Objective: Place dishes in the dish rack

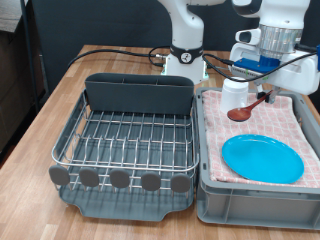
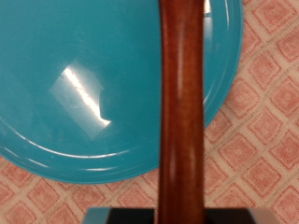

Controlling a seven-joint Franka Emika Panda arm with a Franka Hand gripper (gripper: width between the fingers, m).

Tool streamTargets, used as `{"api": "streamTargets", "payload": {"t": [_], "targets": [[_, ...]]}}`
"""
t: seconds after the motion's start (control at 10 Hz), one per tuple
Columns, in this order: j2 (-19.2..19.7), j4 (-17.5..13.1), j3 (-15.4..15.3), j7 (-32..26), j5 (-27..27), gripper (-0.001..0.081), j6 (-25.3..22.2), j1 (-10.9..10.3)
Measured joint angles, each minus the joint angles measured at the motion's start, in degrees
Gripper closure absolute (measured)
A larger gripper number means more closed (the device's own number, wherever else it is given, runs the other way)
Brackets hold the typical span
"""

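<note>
On the wooden desk [image 1: 70, 90] two things sit side by side. At the exterior view's left stands the dish rack [image 1: 125, 140], its chrome wire grid resting on a dark grey tray, with the tall grey trough along its far side. No dish shows on the wires.

At the right is a grey tub [image 1: 255, 190] lined with pink-and-white checkered cloth [image 1: 290, 125]. The light-blue plate [image 1: 262, 158] lies flat on the cloth in the near part of the tub. The white cup [image 1: 233, 92] stands upside down at the tub's far left corner.

The tool [image 1: 270, 75] hangs over the far part of the tub, just right of the cup. It is clenched on the wooden spoon [image 1: 248, 108], which slants down and left from it, bowl lowest, just above the cloth beside the cup.

In the wrist view the spoon's brown handle [image 2: 180, 112] runs straight through the picture from between the fingers, with the plate [image 2: 84, 84] and checkered cloth [image 2: 262, 140] below it.
</note>
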State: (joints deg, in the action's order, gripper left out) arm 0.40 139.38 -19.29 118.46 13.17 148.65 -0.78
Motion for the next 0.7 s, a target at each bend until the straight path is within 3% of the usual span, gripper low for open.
{"api": "streamTargets", "payload": {"t": [0.1,0.4,0.7], "targets": [[0.01,0.02,0.34,2.75,0.85,0.0710,-0.13,0.02],[-4.49,3.42,1.93,20.68,6.30,0.0710,-2.61,0.74],[-10.53,7.50,3.60,24.34,0.63,0.0710,-8.06,0.72]]}}
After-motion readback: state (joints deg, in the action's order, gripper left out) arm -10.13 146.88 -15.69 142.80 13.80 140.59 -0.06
